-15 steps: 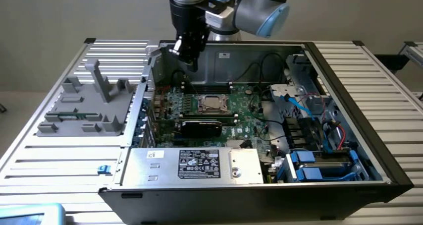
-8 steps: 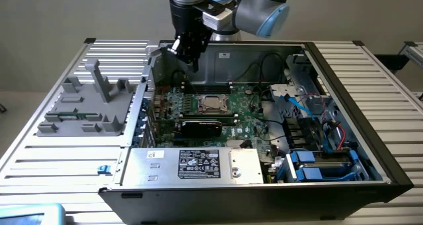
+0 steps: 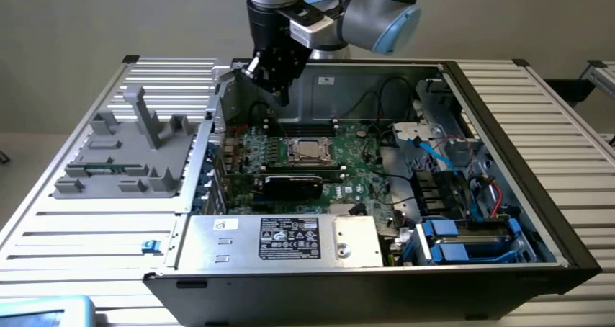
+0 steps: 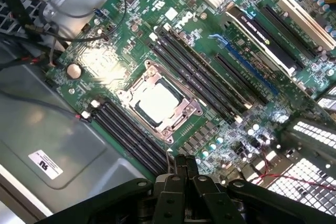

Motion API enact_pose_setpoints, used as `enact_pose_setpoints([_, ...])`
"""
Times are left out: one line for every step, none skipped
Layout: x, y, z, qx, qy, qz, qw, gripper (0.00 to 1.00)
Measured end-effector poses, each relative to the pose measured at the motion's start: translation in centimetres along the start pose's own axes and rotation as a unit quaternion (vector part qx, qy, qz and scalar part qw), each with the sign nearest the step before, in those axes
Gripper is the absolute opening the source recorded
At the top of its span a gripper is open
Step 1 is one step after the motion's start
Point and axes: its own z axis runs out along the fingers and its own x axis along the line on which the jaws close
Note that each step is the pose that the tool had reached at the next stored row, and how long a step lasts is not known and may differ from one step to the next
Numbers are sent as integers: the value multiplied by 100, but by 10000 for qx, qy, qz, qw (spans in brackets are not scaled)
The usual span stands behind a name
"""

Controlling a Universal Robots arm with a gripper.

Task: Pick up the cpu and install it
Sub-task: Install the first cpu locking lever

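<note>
Open computer case on slatted table, power supply at case's near wall, cpu lying in socket mid-case, fingers closed, empty, above motherboard near case's far wall, wrist view, fingers pressed together holding nothing, cpu within socket frame on motherboard, apart from fingers

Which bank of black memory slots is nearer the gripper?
The bank between the cpu and the labelled grey case wall; the other bank lies beyond the cpu.

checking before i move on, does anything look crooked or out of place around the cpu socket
Nothing stands out. The cpu lies flat and square inside the socket's metal frame, and the shut fingers above the motherboard hold nothing.
</note>
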Motion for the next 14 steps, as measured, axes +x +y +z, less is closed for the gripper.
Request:
enact_pose_setpoints([0,0,2,-5,3,86,10000,11])
enact_pose_setpoints([0,0,4,-11,5,173,9998,11])
enact_pose_setpoints([-1,0,5,-16,8,257,9997,11])
enact_pose_setpoints([-1,0,7,-22,10,340,9994,11])
enact_pose_setpoints([-1,0,9,-27,13,424,9991,11])
enact_pose_setpoints([-1,0,10,-32,15,507,9987,11])
enact_pose_setpoints([-1,0,11,-38,18,591,9982,11])
enact_pose_setpoints([-1,0,12,-44,20,682,9977,11])
enact_pose_setpoints([-1,0,14,-49,23,765,9971,11])
enact_pose_setpoints([-1,0,15,-54,26,848,9964,11])
enact_pose_setpoints([-1,0,16,-60,29,932,9956,11])
enact_pose_setpoints([-1,0,18,-65,32,1018,9948,11])
enact_pose_setpoints([-1,1,20,-71,34,1103,9939,11])
enact_pose_setpoints([-1,1,22,-76,37,1188,9929,11])
